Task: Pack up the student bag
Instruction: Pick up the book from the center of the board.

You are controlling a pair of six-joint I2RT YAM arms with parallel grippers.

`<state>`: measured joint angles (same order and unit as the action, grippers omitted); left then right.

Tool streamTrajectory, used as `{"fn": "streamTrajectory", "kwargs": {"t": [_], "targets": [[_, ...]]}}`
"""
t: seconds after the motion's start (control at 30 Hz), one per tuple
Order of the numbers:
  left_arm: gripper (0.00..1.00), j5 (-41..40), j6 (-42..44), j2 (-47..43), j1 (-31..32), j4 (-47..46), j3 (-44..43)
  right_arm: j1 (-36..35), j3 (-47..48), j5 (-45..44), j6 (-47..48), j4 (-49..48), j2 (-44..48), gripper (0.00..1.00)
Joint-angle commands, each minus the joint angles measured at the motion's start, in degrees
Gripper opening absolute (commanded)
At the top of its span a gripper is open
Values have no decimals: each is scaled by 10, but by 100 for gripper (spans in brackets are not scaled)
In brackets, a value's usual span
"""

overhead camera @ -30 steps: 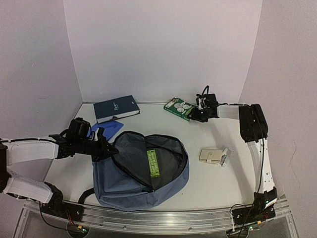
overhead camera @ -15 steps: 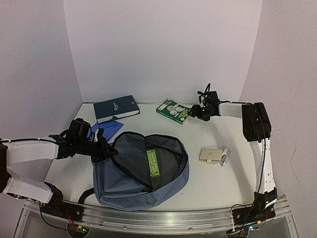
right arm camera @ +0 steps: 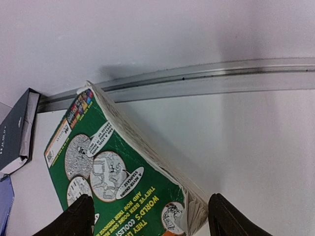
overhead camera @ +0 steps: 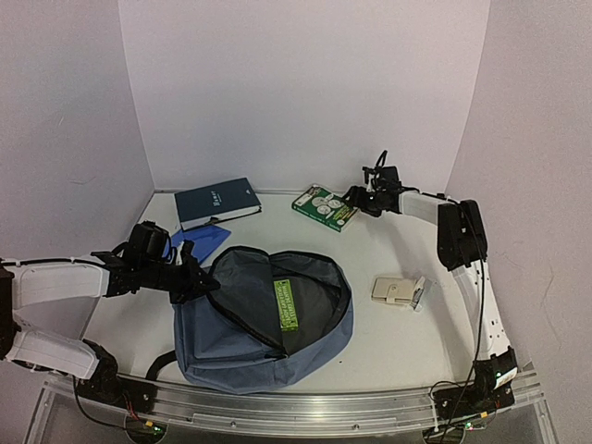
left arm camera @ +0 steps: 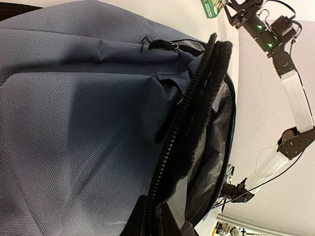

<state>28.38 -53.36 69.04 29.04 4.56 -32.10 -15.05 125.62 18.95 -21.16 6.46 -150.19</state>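
A: Top external: where's the student bag (overhead camera: 231, 342)?
B: At the surface's (overhead camera: 398, 342) near edge, unzipped, my left jaws clamped on its rim. My right jaws stand apart, astride the green book (overhead camera: 323, 205).

free: table (overhead camera: 363, 259) between student bag (overhead camera: 222, 342) and beige case (overhead camera: 396, 290) | obstacles: green book (overhead camera: 324, 205), dark book (overhead camera: 217, 203) at back wall
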Motion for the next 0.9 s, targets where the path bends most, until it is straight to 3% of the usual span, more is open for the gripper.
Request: {"fn": "streamTrajectory", "kwargs": {"t": [0.0,0.47,0.53,0.6,0.87], "targets": [[0,-16,11,-18,-5,4,6,-2,41,13,-9,1,-32,77],[0,-20,11,-30,-5,3,14,-1,91,4,-11,30,-73,80],[0,-20,10,-31,-5,2,15,-1,96,15,-13,30,-78,71],[0,-21,9,-31,-5,0,17,-1,98,25,-14,31,-81,54],[0,-19,8,-28,-5,-5,21,-3,100,36,-13,27,-77,18]]}}
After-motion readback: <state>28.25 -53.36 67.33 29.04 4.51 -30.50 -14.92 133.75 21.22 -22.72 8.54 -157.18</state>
